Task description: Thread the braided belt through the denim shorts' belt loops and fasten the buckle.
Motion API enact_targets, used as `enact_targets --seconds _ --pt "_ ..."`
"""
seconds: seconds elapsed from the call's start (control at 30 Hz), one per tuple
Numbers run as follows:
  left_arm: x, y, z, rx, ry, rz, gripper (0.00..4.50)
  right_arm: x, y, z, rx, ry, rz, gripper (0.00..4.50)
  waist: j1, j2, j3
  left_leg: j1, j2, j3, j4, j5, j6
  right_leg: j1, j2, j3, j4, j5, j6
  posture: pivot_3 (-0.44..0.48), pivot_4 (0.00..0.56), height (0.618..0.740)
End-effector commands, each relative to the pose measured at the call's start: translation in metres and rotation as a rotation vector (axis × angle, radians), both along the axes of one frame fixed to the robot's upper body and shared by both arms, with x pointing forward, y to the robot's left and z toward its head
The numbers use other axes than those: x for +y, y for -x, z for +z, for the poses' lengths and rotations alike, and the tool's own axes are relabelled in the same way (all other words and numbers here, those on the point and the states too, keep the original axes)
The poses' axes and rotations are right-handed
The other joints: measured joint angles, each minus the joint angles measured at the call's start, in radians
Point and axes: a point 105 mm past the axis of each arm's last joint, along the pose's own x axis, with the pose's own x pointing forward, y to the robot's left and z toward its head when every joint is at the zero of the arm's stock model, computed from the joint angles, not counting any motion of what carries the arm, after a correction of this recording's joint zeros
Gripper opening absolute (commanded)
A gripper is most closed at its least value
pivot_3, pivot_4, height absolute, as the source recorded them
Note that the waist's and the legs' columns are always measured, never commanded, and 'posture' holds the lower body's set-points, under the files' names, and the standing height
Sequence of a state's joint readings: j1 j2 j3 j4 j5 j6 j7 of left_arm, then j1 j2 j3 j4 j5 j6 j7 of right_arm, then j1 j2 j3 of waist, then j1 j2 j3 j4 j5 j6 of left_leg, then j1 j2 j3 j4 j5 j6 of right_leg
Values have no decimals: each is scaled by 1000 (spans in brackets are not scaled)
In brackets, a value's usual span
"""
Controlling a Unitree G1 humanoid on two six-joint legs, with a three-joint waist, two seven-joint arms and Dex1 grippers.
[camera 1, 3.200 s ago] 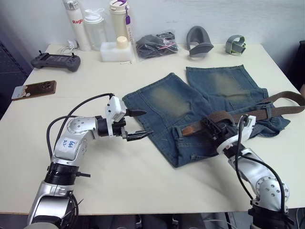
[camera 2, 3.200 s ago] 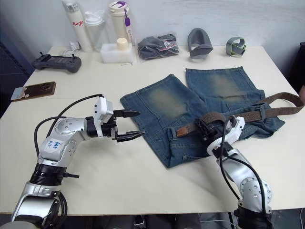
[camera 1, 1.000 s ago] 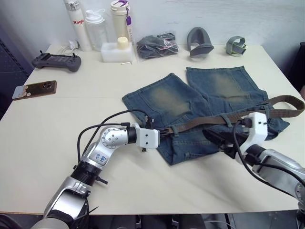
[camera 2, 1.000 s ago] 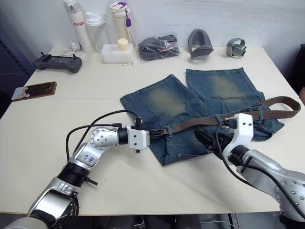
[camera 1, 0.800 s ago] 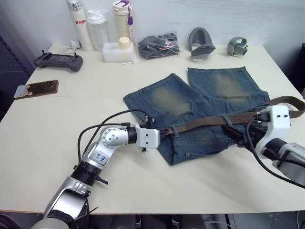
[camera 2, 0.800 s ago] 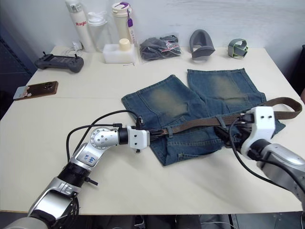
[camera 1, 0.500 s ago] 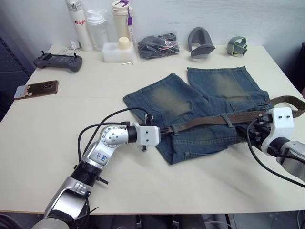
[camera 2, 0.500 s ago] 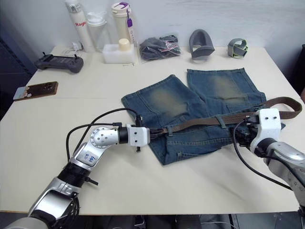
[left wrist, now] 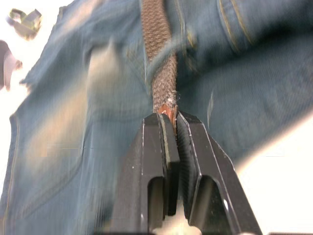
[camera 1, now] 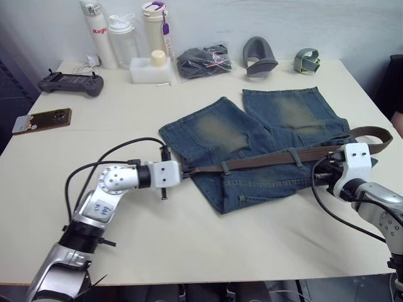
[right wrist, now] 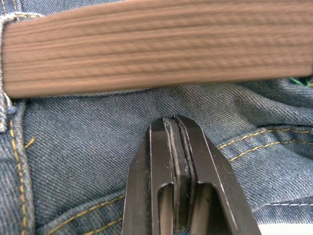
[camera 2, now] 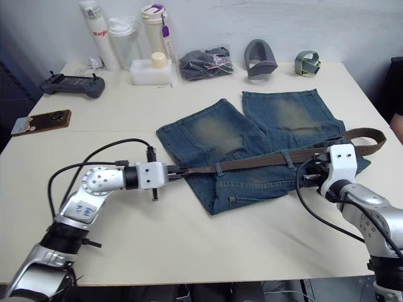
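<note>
Our left gripper (left wrist: 170, 125) is pinched closed on the tan tip of the braided belt (camera 1: 264, 159), just off the left edge of the denim shorts (camera 1: 252, 135). From there the belt runs taut across the waistband, under belt loops (camera 1: 298, 157), and curls into a loop past the shorts' right side. Our right gripper (right wrist: 175, 128) has its fingers pressed together on nothing, tips over the denim just below the belt. The shorts lie flat mid-table (camera 1: 189, 245), legs pointing away. Bottles (camera 1: 119, 39), a controller (camera 1: 66, 82) and a phone (camera 1: 41, 119) sit well apart at the far left.
</note>
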State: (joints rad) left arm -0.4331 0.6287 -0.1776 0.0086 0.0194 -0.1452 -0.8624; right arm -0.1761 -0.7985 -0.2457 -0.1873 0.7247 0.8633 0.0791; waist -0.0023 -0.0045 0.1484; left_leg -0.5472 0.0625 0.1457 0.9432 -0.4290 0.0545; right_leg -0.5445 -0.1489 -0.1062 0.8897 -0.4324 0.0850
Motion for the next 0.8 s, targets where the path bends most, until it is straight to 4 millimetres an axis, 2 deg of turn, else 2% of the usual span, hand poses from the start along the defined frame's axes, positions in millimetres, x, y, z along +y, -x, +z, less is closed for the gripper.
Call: enact_targets --seconds 0.03,0.17,0.33,0.37,0.43,0.6,0.7,0.77,0.8 --pt "57 3 3 28 -18 138 0 -8 2 -21 89 -2 -31 82 -4 0 0 0 0 0 0 0 0 0 0 0 0 0 0 0 150 648" --pt "118 20 -7 39 -31 296 0 -2 -2 -20 90 -16 -1 82 -17 -1 -1 1 2 0 0 -1 -3 -1 0 0 0 -2 -4 0 150 648" --pt "199 47 -28 157 -41 552 0 9 -6 -19 95 -29 36 82 -28 -2 -4 1 2 -1 0 -2 -4 -2 -1 0 1 -4 -7 0 150 648" --pt "215 51 -28 167 -35 605 0 11 -7 -18 96 -30 43 82 -30 -2 -4 1 3 -1 0 -3 -5 -2 -1 0 1 -5 -9 0 150 648" --pt "239 59 -25 177 -26 679 0 14 -8 -17 98 -31 55 82 -34 -2 -5 1 4 0 0 -4 -7 -4 -1 -1 3 -12 -24 0 150 648" --pt "272 67 -12 180 13 787 0 19 -16 -10 91 -29 86 82 -45 -2 -5 1 5 1 0 -5 -8 -5 -4 -5 7 -13 -25 0 150 648" --pt "274 66 -11 178 23 789 0 22 -18 -8 88 -30 98 82 -50 -3 -6 1 5 1 0 -6 -8 -5 -4 -5 8 -14 -26 0 150 648" --pt "267 57 -6 170 108 782 0 24 -19 -5 83 -34 109 82 -51 -3 -6 1 5 1 0 -6 -9 -6 -5 -6 8 -14 -26 0 150 648" --pt "262 52 -2 167 159 771 417 25 -19 -4 80 -35 112 26 -50 -3 -6 1 5 1 0 -6 -9 -6 -5 -6 8 -13 -25 0 150 648"
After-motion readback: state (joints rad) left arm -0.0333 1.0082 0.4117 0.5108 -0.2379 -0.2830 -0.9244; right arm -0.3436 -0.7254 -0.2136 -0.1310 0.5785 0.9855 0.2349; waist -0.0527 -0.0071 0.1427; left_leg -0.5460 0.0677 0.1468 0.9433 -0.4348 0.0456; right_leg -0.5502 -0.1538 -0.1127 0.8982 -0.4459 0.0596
